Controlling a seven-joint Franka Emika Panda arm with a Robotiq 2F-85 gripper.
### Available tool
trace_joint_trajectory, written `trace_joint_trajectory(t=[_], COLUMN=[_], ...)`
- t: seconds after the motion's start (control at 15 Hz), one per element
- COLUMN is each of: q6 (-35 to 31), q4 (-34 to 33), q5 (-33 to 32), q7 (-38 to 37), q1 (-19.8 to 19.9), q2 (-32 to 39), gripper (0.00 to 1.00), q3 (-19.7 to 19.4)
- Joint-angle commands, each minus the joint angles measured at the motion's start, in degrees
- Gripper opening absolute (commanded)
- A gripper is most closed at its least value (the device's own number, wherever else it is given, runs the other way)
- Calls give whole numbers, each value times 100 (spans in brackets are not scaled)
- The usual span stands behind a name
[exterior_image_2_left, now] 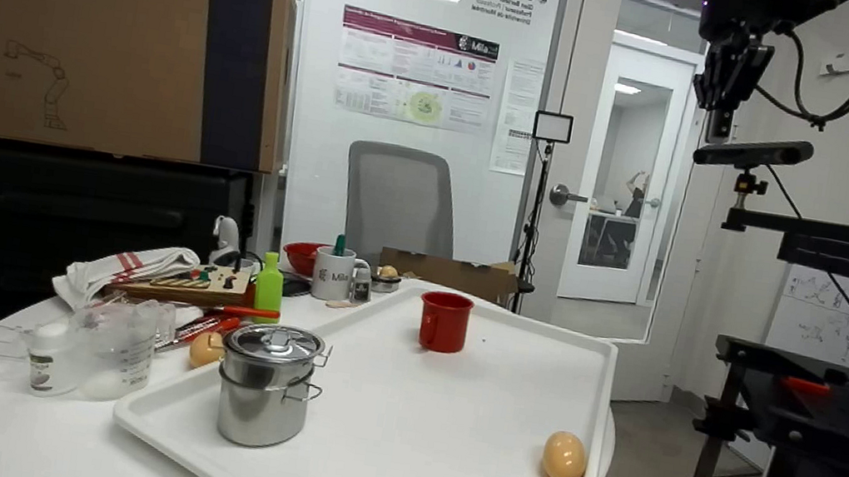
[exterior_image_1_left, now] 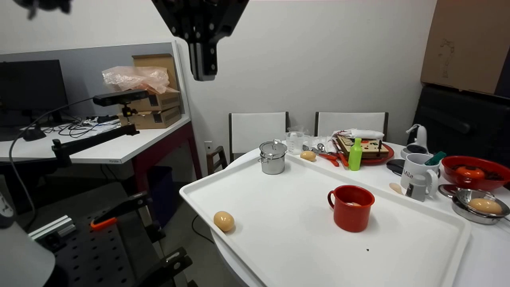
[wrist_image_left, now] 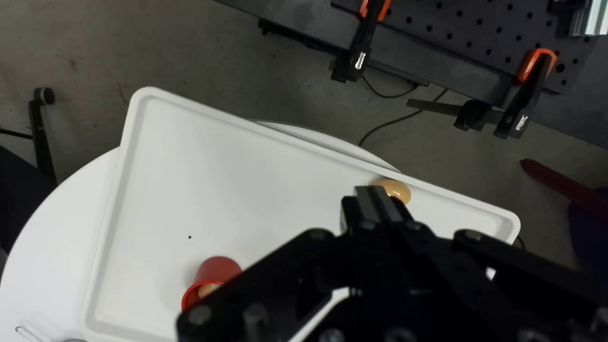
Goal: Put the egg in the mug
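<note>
1. Nearest the wrist camera is the pincer (wrist_image_left: 372,189), its fingertips together; both exterior views show it high up, well above the level of the tray (exterior_image_1_left: 287,207).
2. Tan and oval, the egg (exterior_image_2_left: 564,458) lies on the tray just beside the rim; whether it touches, I cannot tell.
3. Seen from the wrist, the egg sits past the fingertips, which cover part of it. Both exterior views show it far below the pincer, the two well apart.
4. Upright on the tray, well apart from the egg, stands the mug (exterior_image_1_left: 351,217), red, handle to one side.
5. Inside the mug is an egg-like tan thing (wrist_image_left: 207,290), partly hidden by the wall; an exterior view shows only a bit of it below the rim.
6. Near a tray corner stands the pot (exterior_image_2_left: 259,420), metal; its lid hides the inside.
7. Outside the tray, on the table (exterior_image_2_left: 79,435), a green thing (exterior_image_1_left: 435,158) sticks out of the white mug (exterior_image_1_left: 412,169).
8. Beside that, the metal dish (exterior_image_1_left: 473,217) holds a tan oval (exterior_image_1_left: 485,205).
9. Behind, the red bowl (exterior_image_1_left: 460,183) holds a round red thing (exterior_image_1_left: 470,172) and dark bits.
</note>
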State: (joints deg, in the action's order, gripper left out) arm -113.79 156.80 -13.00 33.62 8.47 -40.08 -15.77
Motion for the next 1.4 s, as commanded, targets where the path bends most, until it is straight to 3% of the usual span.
trace_joint_trajectory(t=[0.0,0.47,0.53,0.6,0.73,1.33], q6=[-29,-375,-406,-442,-493,-502], q4=[60,137,132,139,146,204], q5=[-45,157,204,234,303,519], q7=[-102,-675,-816,-947,-1158,-1695], q1=[-118,-435,-496,-552,-650,-647], q2=[-76,97,147,189,276,207], gripper=[6,4,9,31,34,100], q3=[102,387,462,534,650,750])
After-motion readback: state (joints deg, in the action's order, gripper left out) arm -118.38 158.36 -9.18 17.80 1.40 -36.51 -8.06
